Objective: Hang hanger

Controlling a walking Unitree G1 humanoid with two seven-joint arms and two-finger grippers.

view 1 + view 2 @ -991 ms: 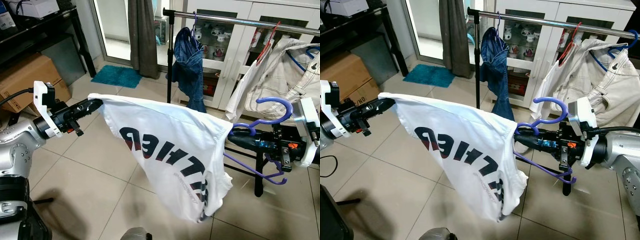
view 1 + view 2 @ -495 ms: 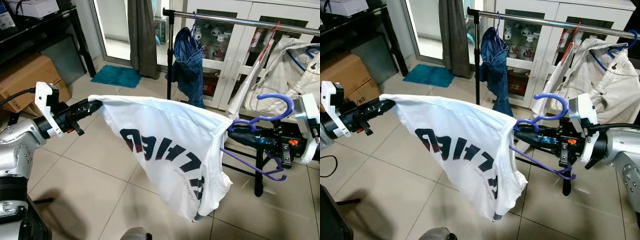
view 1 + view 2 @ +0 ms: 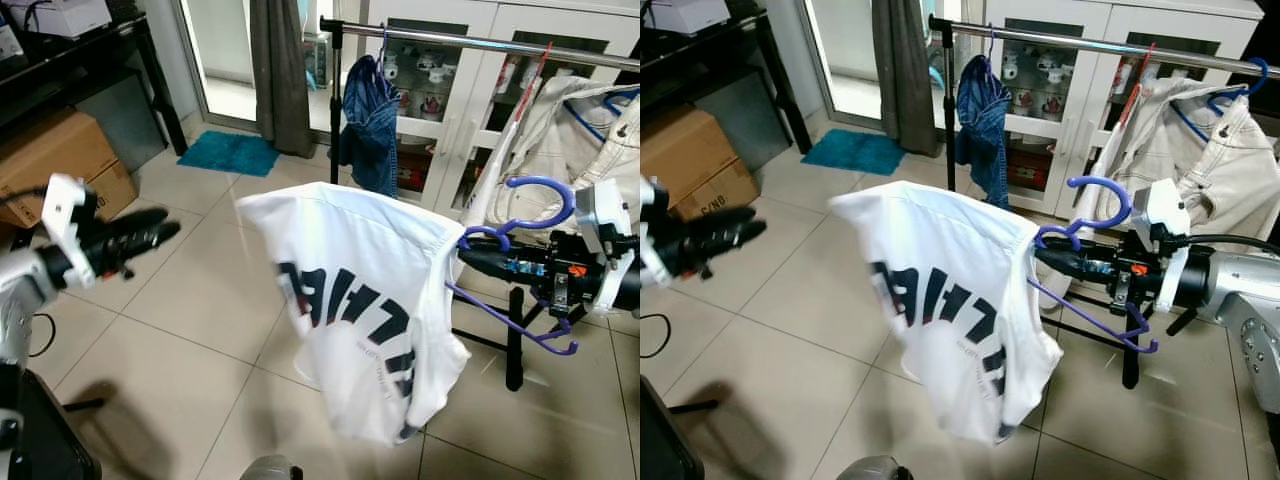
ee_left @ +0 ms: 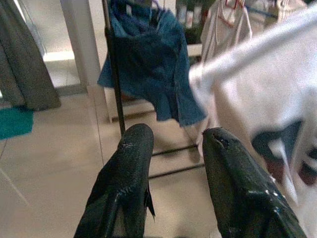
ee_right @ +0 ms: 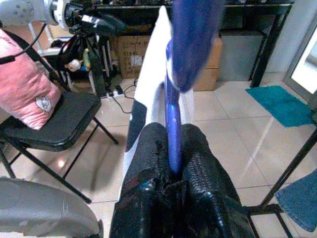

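Clothes rail (image 3: 470, 42): a steel bar ran across the scene at 12 to 2 o'clock on a black upright, in front of a white glass-door cabinet (image 3: 1085, 60).
Cream jacket (image 3: 1210, 150): hung on the rail at 2 o'clock on a blue hanger; a red hanger sat just beside it.
Denim garment (image 3: 372, 125): hung from the rail at 12 o'clock, bunched, dark blue.
White T-shirt (image 3: 370, 300): draped at the centre from the purple hanger, its far shoulder loose and blurred; the dark block lettering with red edging was upside down and could not be read.
Cardboard box (image 3: 690, 165): stood at 10 o'clock under a black shelf unit; black print near its lower edge looked like "C/ND", not sure.
Teal mat (image 3: 232, 152): lay on the tiled floor at 11 o'clock, by the grey curtain.
Folding chair (image 5: 54, 129): black, seen in the right wrist view, with a pink cushion resting on it.
Right gripper (image 3: 478, 262): at 3 o'clock, its fingers (image 5: 203, 173) pressed together on the purple hanger.
Left gripper (image 3: 160, 222): at 9 o'clock, well apart from the T-shirt, fingers (image 4: 130, 168) spread with nothing between them.
Purple hanger (image 3: 1095, 205): at 3 o'clock, below the rail and not on it, hook curving upward, one arm inside the T-shirt's collar, the other slanting down toward 4 o'clock.
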